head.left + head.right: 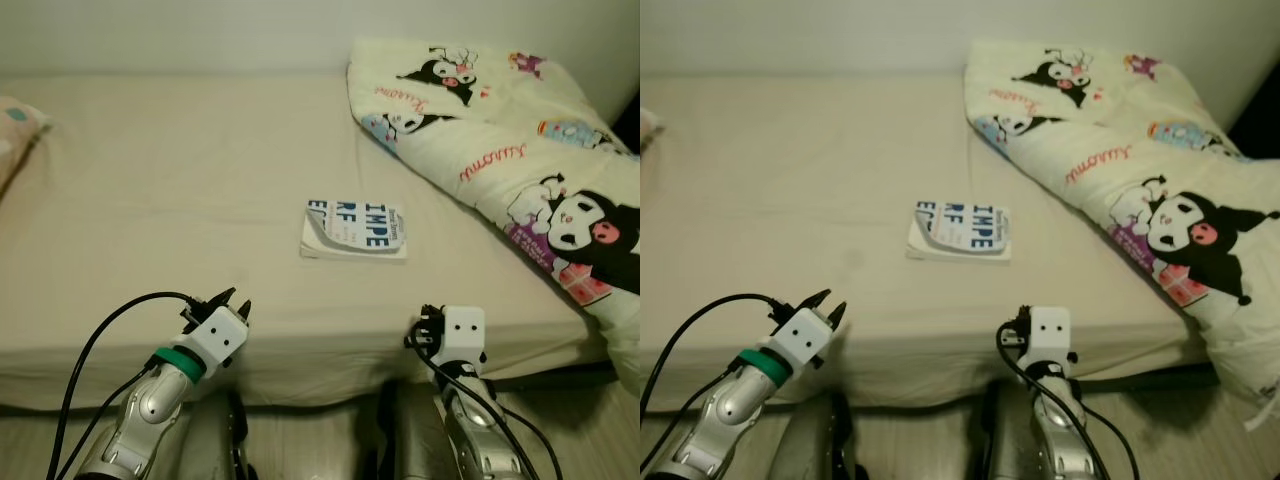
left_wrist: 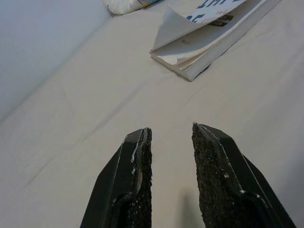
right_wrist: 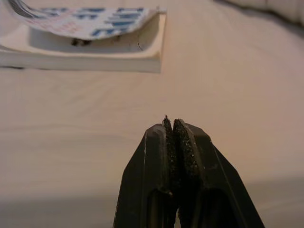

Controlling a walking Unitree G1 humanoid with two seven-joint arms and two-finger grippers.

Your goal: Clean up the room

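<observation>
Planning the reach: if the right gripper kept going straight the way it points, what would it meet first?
Probably the book, lying with its cover curled up on the bed sheet. The shut right gripper points slightly to one side of it, so it may only clip its corner.

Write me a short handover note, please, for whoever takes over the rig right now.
Left hand: open, empty, hovering over the near edge of the bed, pointed toward the book.
Right hand: shut, empty, also at the near edge, facing the book.
Book: paperback lying flat mid-bed, front cover curled up, untouched.
Character-print comforter: bunched on the bed's right side. A pillow sits at the far left.
Done: nothing visibly tidied yet.
Left: probably pick up the book, then straighten the comforter.
</observation>
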